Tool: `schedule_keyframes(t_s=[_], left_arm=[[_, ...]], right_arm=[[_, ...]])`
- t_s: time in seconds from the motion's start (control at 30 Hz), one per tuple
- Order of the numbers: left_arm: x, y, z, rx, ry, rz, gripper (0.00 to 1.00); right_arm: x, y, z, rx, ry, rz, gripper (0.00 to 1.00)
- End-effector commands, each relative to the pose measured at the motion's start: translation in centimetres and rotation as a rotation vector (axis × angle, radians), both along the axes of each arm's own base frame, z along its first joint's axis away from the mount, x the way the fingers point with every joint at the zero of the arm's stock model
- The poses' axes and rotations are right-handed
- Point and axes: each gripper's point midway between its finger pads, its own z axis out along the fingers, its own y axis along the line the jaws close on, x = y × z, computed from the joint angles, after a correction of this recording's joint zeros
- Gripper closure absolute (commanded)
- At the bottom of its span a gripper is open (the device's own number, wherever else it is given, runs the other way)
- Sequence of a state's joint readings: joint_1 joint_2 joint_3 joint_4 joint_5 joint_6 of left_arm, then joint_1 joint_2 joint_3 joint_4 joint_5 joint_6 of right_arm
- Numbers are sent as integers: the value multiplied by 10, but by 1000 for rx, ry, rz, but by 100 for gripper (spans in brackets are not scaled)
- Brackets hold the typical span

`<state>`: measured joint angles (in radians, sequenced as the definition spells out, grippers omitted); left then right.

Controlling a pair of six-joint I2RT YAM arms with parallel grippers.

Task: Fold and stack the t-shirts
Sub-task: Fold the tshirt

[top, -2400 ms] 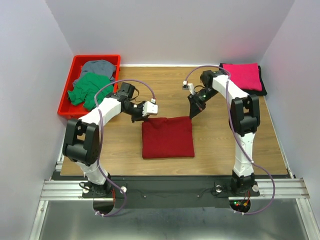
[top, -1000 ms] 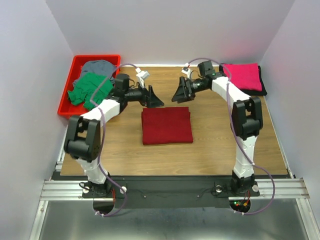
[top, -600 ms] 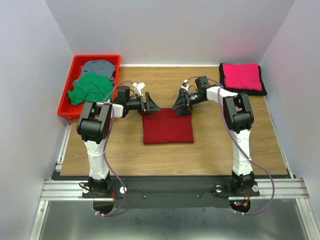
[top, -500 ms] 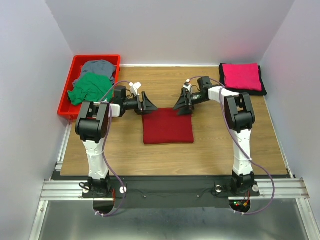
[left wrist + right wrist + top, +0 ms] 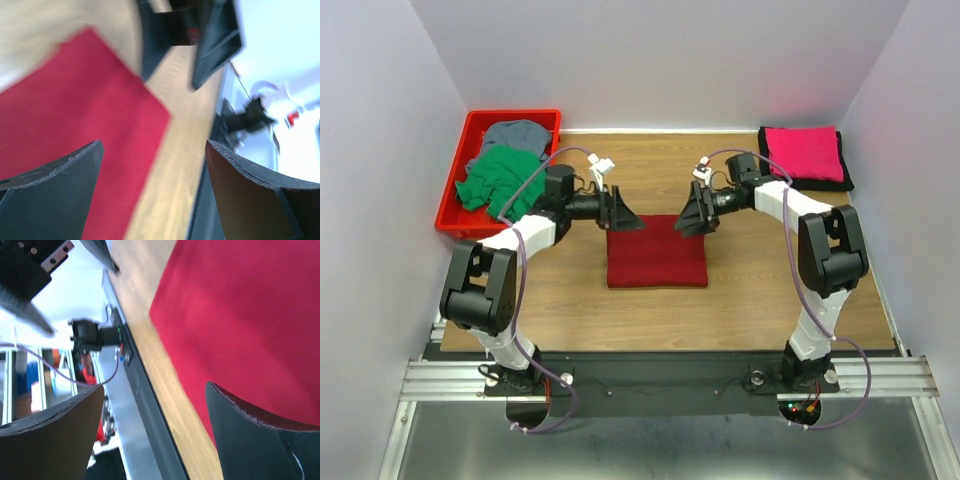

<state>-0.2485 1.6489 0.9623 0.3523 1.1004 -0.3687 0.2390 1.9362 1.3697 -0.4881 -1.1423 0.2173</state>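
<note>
A dark red t-shirt (image 5: 657, 255) lies folded into a square on the middle of the table. My left gripper (image 5: 625, 218) hovers open at its far left corner, and my right gripper (image 5: 692, 220) is open at its far right corner. In the left wrist view the red cloth (image 5: 65, 110) runs under the left finger (image 5: 50, 195), and the gap of the left gripper (image 5: 153, 146) holds nothing. In the right wrist view the red cloth (image 5: 250, 315) lies by the right finger (image 5: 250, 440), and the right gripper (image 5: 155, 389) is empty. A folded pink t-shirt (image 5: 805, 152) rests on a black one (image 5: 847, 180).
A red tray (image 5: 448, 205) at the back left holds a crumpled green t-shirt (image 5: 498, 178) and a grey one (image 5: 515, 133). White walls close in the table on three sides. The arm bases stand along the near rail (image 5: 660, 375).
Both grippers have risen and hover over the dark red shirt's two far corners. Both have opened. The shirt has moved a little toward the back of the table.
</note>
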Motion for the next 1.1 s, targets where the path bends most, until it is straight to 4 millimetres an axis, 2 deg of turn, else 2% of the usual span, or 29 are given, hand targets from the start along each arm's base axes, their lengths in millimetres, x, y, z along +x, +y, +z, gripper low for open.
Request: schedule_keyframes(t_s=[0.0, 0.03, 0.13, 0.17, 0.2, 0.3, 0.4, 0.47, 0.57, 0.6, 0.63, 0.67, 0.7, 0.77, 0.83, 0.9, 0.97, 1.0, 1.07], left_arm=[[-35, -22, -24, -24, 97, -85, 5], [-37, -25, -29, -24, 112, -92, 5], [-33, -29, -51, -11, 158, -83, 5], [-31, -30, -58, -8, 172, -87, 5], [-29, -28, -76, 6, 217, -85, 5], [-16, -15, -96, 22, 266, -27, 5], [0, 7, -109, 64, 257, 56, 5], [2, 18, -108, 88, 244, 70, 5], [-12, 18, -81, 73, 159, -8, 5], [-21, 9, -68, 60, 121, -55, 5], [-33, 4, -44, 46, 64, -101, 5], [-42, -1, -34, 46, 29, -135, 5], [-58, -15, -24, 39, -32, -213, 5], [-81, -24, -8, 21, -67, -281, 5], [-99, -29, -10, 25, -83, -320, 5], [-115, -35, -20, 37, -83, -362, 5], [-120, -37, -33, 51, -61, -377, 6], [-123, -37, -40, 57, -46, -382, 7], [-122, -37, -64, 83, 5, -381, 8]], right_arm=[[-32, 18, -26, 2, 64, 70, 13], [-33, 19, -27, 2, 63, 72, 13], [-28, 20, -51, -32, 67, 64, 13], [-28, 20, -66, -49, 92, 61, 13], [-27, 19, -74, -62, 99, 57, 13], [-31, 5, -100, -113, 117, 40, 13], [-28, -13, -103, -130, 106, 0, 13], [-28, -23, -97, -135, 102, -22, 13], [-30, -26, -71, -107, 69, -11, 13], [-31, -23, -61, -91, 62, -4, 13], [-32, -21, -50, -74, 53, -3, 12], [-34, -16, -31, -37, 52, 0, 11], [-40, -9, -21, -20, 51, 19, 10], [-51, 0, -8, -7, 48, 40, 10], [-67, 13, -9, -11, 57, 85, 10], [-81, 23, -21, -38, 81, 117, 13], [-89, 28, -30, -45, 123, 134, 17], [-96, 30, -41, -61, 155, 143, 17], [-96, 30, -54, -87, 164, 122, 18]])
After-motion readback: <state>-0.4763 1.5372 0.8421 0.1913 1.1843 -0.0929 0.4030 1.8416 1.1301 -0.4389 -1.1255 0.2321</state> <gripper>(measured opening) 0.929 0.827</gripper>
